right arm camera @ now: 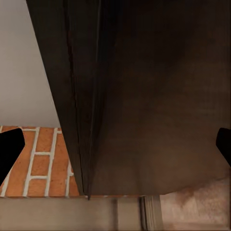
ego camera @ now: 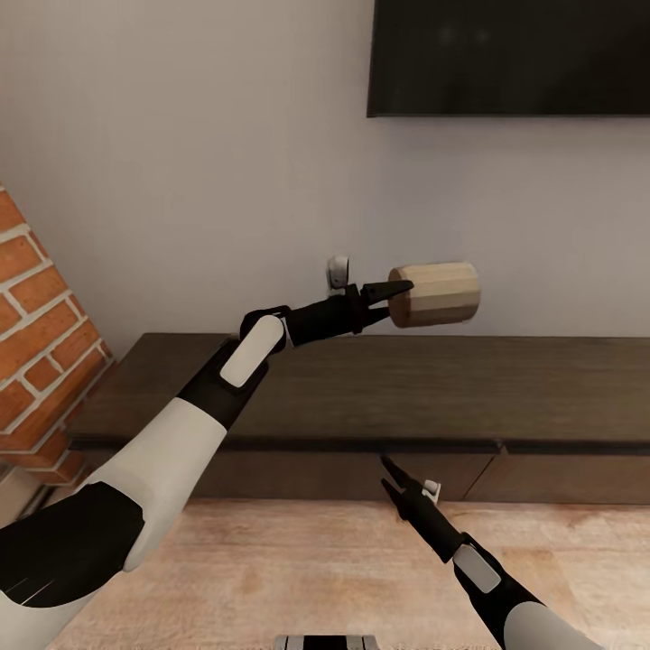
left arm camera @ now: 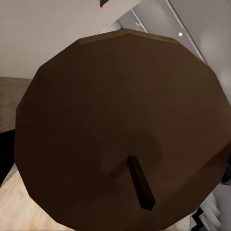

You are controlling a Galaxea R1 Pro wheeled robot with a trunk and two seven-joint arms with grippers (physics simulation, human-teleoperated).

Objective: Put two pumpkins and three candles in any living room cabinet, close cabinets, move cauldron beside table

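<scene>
A cream-to-tan banded candle [ego camera: 438, 293] hangs on its side above the flat top of the long dark brown cabinet [ego camera: 361, 388], with my left gripper [ego camera: 402, 293] shut on its near end. The left wrist view looks straight at the candle's brown end face [left arm camera: 96, 120] and its short dark wick [left arm camera: 140, 183]. My right gripper [ego camera: 388, 476] is low in front of the cabinet's front panels, fingers apart and holding nothing. In the right wrist view the cabinet's dark panel [right arm camera: 159, 96] is very close, one black fingertip [right arm camera: 8, 149] at each side. No pumpkins or cauldron are in sight.
A dark TV screen [ego camera: 510, 54] hangs on the grey wall above the cabinet. A red brick column [ego camera: 36, 334] stands at the cabinet's left end. Pale wooden floor [ego camera: 271, 560] lies between me and the cabinet. At the seam [ego camera: 501, 449] the left front panel looks slightly proud of the right one.
</scene>
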